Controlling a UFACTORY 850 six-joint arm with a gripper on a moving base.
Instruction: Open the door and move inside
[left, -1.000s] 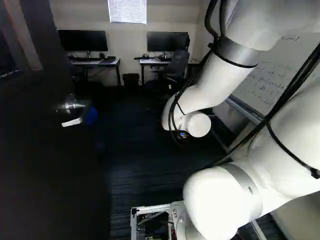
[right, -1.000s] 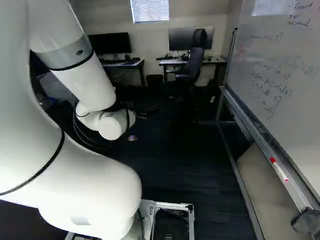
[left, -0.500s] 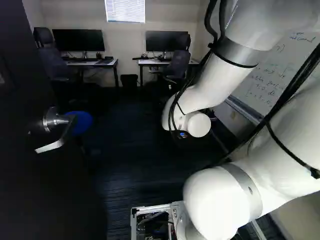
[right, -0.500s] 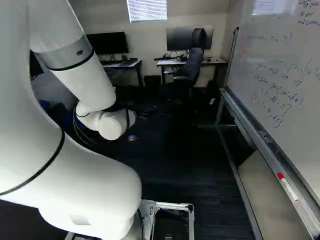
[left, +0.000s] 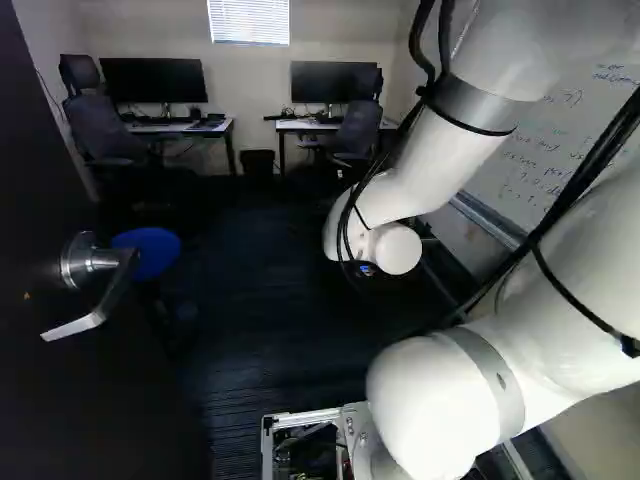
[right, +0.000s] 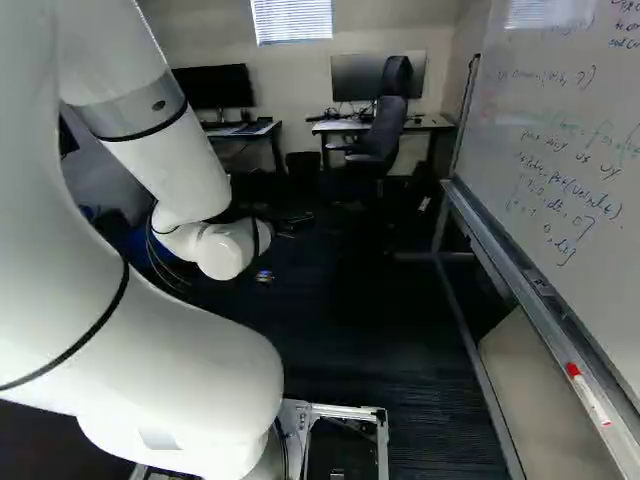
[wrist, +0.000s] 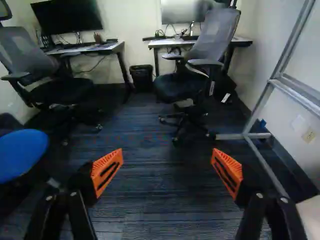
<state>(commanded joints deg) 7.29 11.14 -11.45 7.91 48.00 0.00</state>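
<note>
In the right base view my gripper (right: 288, 226) is partly visible past the white wrist. The wrist view shows the gripper (wrist: 167, 172) open, its orange pads wide apart with nothing between them. A dark door (left: 100, 400) stands open along the left of the left base view, its silver lever handle (left: 95, 285) facing the room. The handle is well to the left of my arm, apart from it. Beyond the doorway lies the room's dark carpet (wrist: 155, 200).
A whiteboard on a metal frame (right: 510, 250) runs along the right. Two desks, the left one (left: 180, 127) and the right one (right: 350, 125), stand at the far wall with office chairs (wrist: 192, 65) and a bin (wrist: 142, 77). A blue stool (left: 148, 252) sits just beyond the handle.
The base has moved ahead; door edge and handle now appear nearer and farther left in the left base view, uncovering a chair and the stool. The arm keeps its pose against its lowest joint.
</note>
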